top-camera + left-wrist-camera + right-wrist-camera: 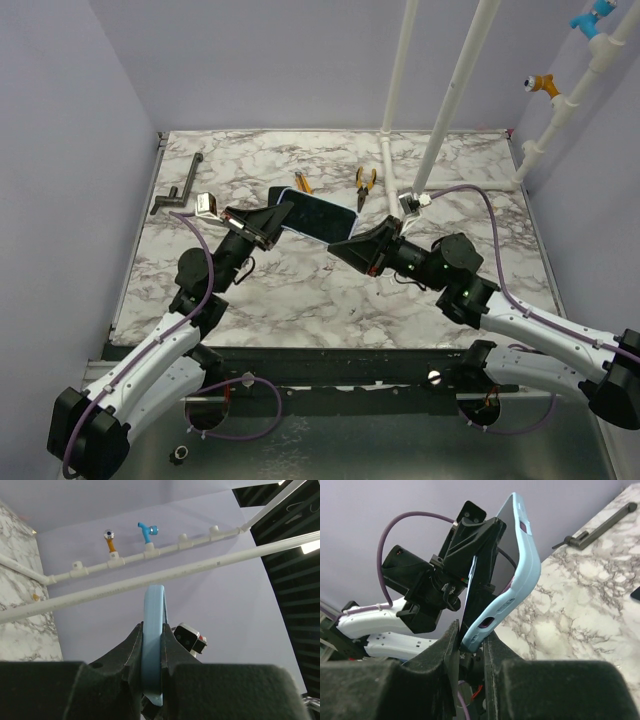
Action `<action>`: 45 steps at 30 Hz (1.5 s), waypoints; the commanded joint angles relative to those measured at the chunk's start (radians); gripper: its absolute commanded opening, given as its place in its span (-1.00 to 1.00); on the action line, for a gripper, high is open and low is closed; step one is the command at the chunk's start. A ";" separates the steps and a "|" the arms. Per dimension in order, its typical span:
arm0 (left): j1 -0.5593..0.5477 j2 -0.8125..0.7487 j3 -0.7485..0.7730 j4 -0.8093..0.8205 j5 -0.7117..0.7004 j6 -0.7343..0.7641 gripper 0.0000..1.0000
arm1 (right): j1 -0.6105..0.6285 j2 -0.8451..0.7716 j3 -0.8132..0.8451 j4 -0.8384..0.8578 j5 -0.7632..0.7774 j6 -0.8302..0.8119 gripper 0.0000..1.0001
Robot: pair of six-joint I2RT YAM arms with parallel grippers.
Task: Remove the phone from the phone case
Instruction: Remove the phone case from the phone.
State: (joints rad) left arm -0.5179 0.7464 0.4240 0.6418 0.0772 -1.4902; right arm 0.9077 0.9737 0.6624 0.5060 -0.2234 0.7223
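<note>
A dark phone (pixel 318 215) in a light blue case (pixel 345 212) is held in the air above the marble table (pixel 300 290), between both grippers. My left gripper (pixel 272 222) is shut on its left end; in the left wrist view the case edge (pixel 152 615) stands pinched between my jaws (pixel 152 630). My right gripper (pixel 362 245) is shut on the right end. In the right wrist view the blue case (pixel 522 565) fits close around the dark phone body (pixel 481 580), and its lower corner sits between my jaws (pixel 471 630).
Yellow-handled pliers (pixel 365 183) and a small orange tool (pixel 302 183) lie behind the phone. A black L-shaped bar (pixel 178 192) lies at the far left, also in the right wrist view (pixel 600 527). White pipes (pixel 440 120) rise from the back right.
</note>
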 commanded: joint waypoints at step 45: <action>0.000 0.262 0.035 0.232 0.392 -0.163 -1.00 | 0.005 -0.119 -0.012 0.152 -0.182 -0.502 -1.00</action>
State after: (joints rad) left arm -0.4973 0.9897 0.4530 0.9005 0.3187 -1.7084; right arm 0.9058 0.8700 0.6270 0.5240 -0.3695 0.2943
